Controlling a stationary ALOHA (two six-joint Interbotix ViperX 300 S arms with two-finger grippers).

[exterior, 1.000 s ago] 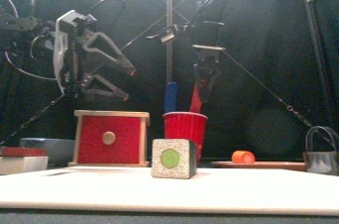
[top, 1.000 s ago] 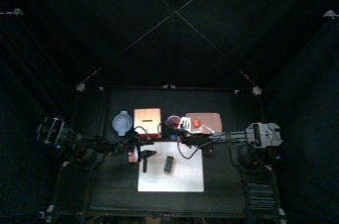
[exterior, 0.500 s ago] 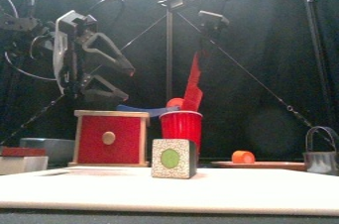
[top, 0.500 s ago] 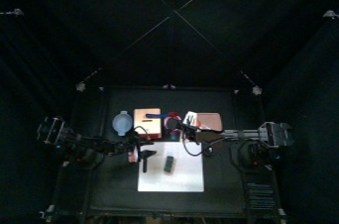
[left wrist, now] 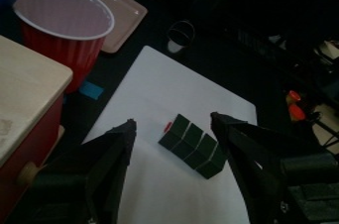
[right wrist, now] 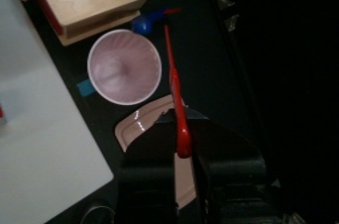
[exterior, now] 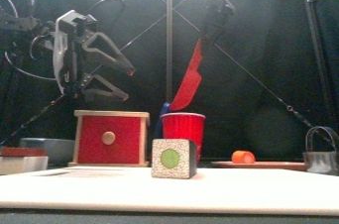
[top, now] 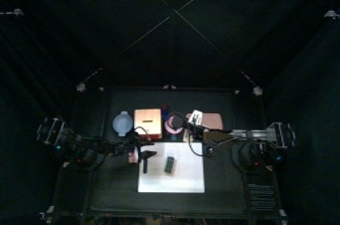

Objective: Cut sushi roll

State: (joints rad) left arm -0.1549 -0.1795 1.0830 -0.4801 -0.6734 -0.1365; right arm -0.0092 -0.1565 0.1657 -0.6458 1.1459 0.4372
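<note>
- Top view: the sushi roll point(top: 169, 164) lies on the white board point(top: 186, 181), near its middle. My left gripper point(top: 134, 154) hangs at the board's left edge, my right gripper point(top: 188, 132) just past its far edge. The roll needs steadying from the left, I judge, while the blade comes in from the right.
- Front view: my right arm is lifted high with the red knife point(exterior: 188, 74) slanting down above the red cup point(exterior: 183, 127). I should clear the cup before lowering.
- Left wrist view: my jaws stand wide apart, empty, the roll point(left wrist: 193, 140) between them on the board point(left wrist: 159, 99). I should close gently so as not to crush it.
- Right wrist view: my jaws are clamped on the knife point(right wrist: 173, 89); the cup point(right wrist: 130, 67) sits beneath. The edge should meet the roll squarely across its length.
</note>
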